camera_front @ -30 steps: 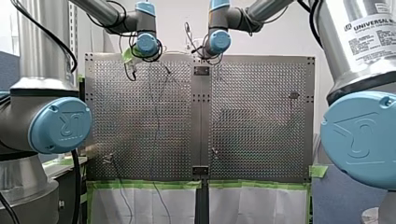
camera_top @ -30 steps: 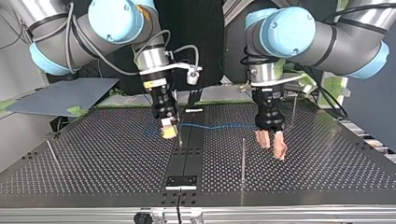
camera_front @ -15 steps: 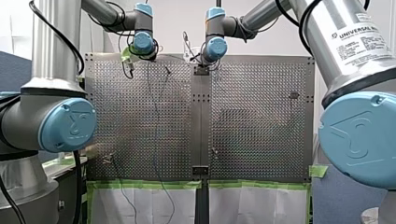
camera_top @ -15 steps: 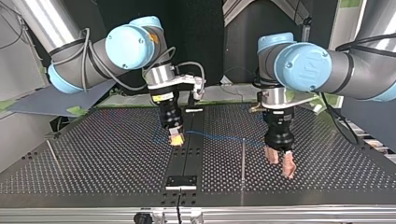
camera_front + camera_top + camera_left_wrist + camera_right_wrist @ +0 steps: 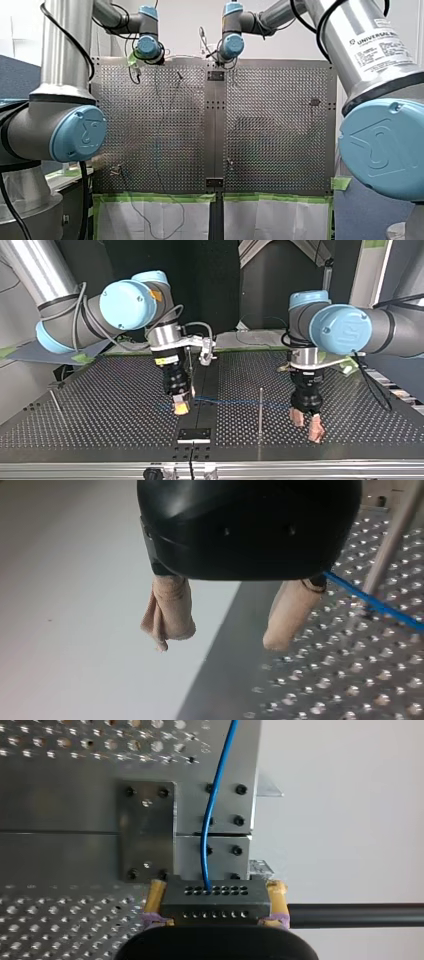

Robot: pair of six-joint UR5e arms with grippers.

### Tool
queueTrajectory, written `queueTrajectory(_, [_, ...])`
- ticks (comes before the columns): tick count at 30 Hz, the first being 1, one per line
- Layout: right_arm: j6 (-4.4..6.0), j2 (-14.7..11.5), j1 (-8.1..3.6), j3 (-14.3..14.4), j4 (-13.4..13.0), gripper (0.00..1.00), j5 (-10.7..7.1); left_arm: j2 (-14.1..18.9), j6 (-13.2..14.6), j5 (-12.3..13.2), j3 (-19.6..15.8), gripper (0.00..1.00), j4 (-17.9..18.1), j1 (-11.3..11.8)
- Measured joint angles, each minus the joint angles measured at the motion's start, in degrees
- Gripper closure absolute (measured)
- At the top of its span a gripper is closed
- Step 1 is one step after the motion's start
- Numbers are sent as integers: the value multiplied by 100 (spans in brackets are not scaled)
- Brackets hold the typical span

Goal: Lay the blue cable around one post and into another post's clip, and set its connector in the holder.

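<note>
In the right wrist view my right gripper (image 5: 216,912), with yellow pads, is shut on a dark connector block (image 5: 216,897). The blue cable (image 5: 212,815) runs out of the block over a bolted metal plate (image 5: 146,832). In the top view that gripper (image 5: 181,406) hangs just above the board's centre strip, behind the small holder plate (image 5: 194,435). The blue cable (image 5: 235,401) stretches from it past a thin upright post (image 5: 260,410). My left gripper (image 5: 306,424) stands open beside that post, empty. Its beige pads (image 5: 169,611) are spread, with the cable (image 5: 372,606) off to one side.
A second thin post (image 5: 56,407) leans near the top view's left edge. The perforated board (image 5: 275,125) ends in green tape (image 5: 160,197) at the front view's near side. A small clip (image 5: 314,102) sits on the board at the front view's right.
Both grippers have moved toward the top view's near edge. My right gripper carried the connector with it, and the cable now runs lower across the board.
</note>
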Motion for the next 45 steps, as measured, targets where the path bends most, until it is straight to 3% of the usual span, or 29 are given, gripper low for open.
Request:
queueTrajectory(12, [6, 129, -70, -580, -96, 100, 4, -306, -155, 378, 88, 0, 109, 142])
queueTrajectory(23, [-3, 431, -77, -1126, -35, 100, 83, -619, -229, 655, 106, 0, 198, 218])
queueTrajectory(28, [-12, 628, -126, -1336, 134, 100, 184, -796, -230, 747, 103, 0, 187, 186])
queueTrajectory(36, [-80, 834, -218, -1204, 460, 100, 399, -865, -227, 743, 70, 0, 180, 112])
queueTrajectory(45, [32, 841, -351, -810, 160, 100, 534, -867, -233, 652, 14, 0, 179, 34])
